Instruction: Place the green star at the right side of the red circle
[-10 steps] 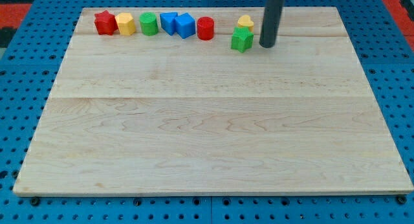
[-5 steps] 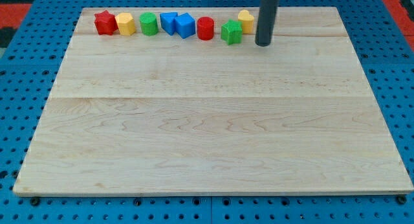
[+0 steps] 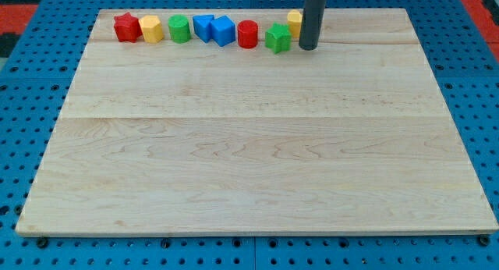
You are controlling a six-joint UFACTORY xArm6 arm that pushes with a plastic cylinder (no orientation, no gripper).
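Observation:
The green star (image 3: 277, 38) lies near the view's top edge of the wooden board (image 3: 257, 145), just to the right of the red circle (image 3: 248, 33), with a small gap between them. My tip (image 3: 308, 47) stands just right of the green star, close to it. A yellow heart block (image 3: 294, 21) sits behind the star and is partly hidden by the rod.
A row of blocks runs left of the red circle: a blue block (image 3: 224, 30), another blue block (image 3: 203, 26), a green circle (image 3: 179, 28), a yellow hexagon (image 3: 151, 28) and a red star (image 3: 125, 26). Blue pegboard (image 3: 31, 83) surrounds the board.
The green star was pushed left and up, from below the yellow heart to just right of the red circle. My tip moved left after it.

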